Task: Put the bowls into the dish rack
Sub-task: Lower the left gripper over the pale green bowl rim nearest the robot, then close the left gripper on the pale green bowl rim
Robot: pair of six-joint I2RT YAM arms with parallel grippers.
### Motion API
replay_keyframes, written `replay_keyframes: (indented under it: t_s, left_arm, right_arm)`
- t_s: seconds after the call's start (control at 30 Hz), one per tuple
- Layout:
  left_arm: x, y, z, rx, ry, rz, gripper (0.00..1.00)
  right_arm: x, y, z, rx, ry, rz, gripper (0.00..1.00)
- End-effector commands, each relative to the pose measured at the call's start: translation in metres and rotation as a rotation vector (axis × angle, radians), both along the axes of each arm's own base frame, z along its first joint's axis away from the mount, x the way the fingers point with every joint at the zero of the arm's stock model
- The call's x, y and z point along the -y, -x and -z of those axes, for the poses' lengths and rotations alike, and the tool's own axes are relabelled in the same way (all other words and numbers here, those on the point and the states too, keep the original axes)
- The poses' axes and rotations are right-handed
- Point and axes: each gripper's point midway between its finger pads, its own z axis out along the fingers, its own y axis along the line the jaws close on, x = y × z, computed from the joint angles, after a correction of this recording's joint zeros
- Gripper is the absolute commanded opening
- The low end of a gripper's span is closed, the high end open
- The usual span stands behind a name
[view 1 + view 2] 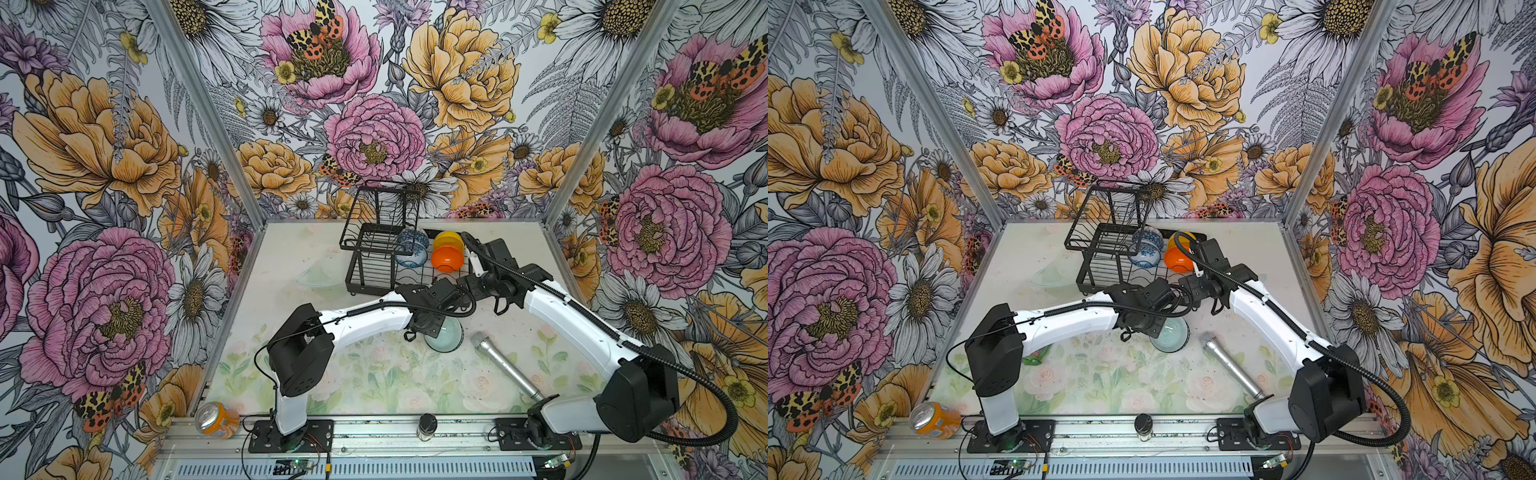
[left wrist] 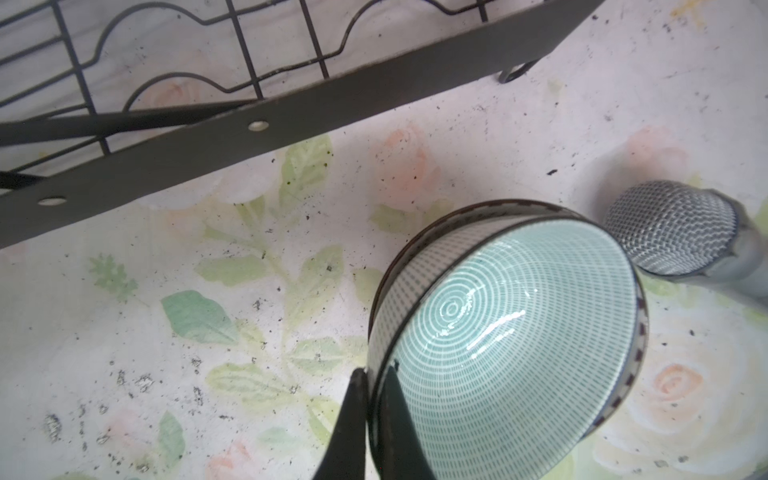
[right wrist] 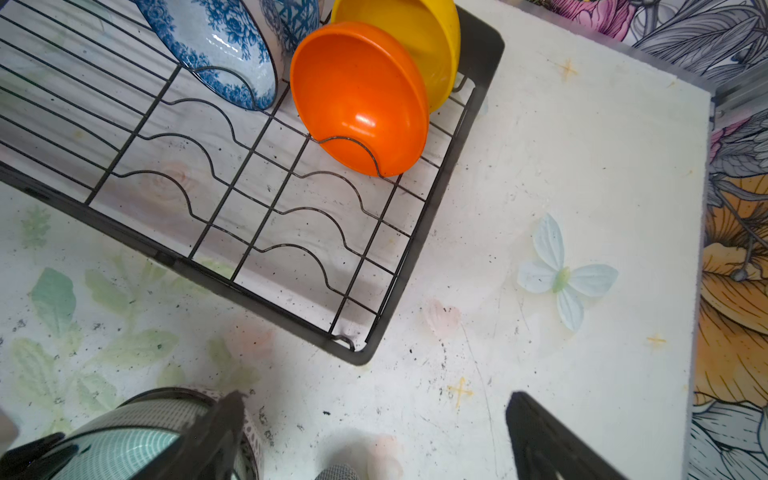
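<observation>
The black wire dish rack (image 1: 365,274) (image 1: 1096,274) stands at the back of the table. In its lower tray, on edge, are an orange bowl (image 1: 446,259) (image 3: 361,99), a yellow bowl (image 1: 448,239) (image 3: 419,29), a white-and-blue floral bowl (image 1: 411,254) (image 3: 216,41) and a blue patterned bowl (image 1: 411,237). A pale mint print shows on the table left of the rack. In front of the rack, my left gripper (image 2: 372,399) is shut on the rim of the lattice-patterned bowl (image 1: 448,340) (image 2: 511,332), which is tilted. My right gripper (image 3: 376,397) hangs open and empty over the table beside the rack's corner.
A silver microphone (image 1: 505,365) (image 2: 673,228) lies right beside the held bowl. An orange can (image 1: 216,419) and a small dark-lidded jar (image 1: 427,426) sit on the front rail. The rack's front rim (image 2: 291,112) runs close to the bowl.
</observation>
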Motion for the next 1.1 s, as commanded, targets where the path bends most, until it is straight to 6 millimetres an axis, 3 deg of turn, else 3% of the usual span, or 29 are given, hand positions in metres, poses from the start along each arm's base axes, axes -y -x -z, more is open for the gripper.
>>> replay_keyframes:
  t_s: [0.0,0.5,0.73,1.07]
  left_arm:
    - [-0.004,-0.007,-0.013,0.065,-0.062,0.006,0.0]
    - [-0.001,-0.005,-0.007,0.068,-0.112,0.024,0.0]
    - [0.005,-0.005,-0.004,0.05,-0.101,0.032,0.11]
    - [0.005,-0.004,0.008,0.026,-0.115,0.028,0.19]
  right_arm:
    - [0.002,0.001,-0.005,0.017,-0.011,-0.002,1.0]
    - [0.004,0.005,-0.001,0.009,-0.006,-0.003,0.99]
    - [0.005,0.005,0.0,0.008,-0.001,-0.003,1.0]
    - [0.008,0.006,0.002,0.006,0.003,-0.003,0.99]
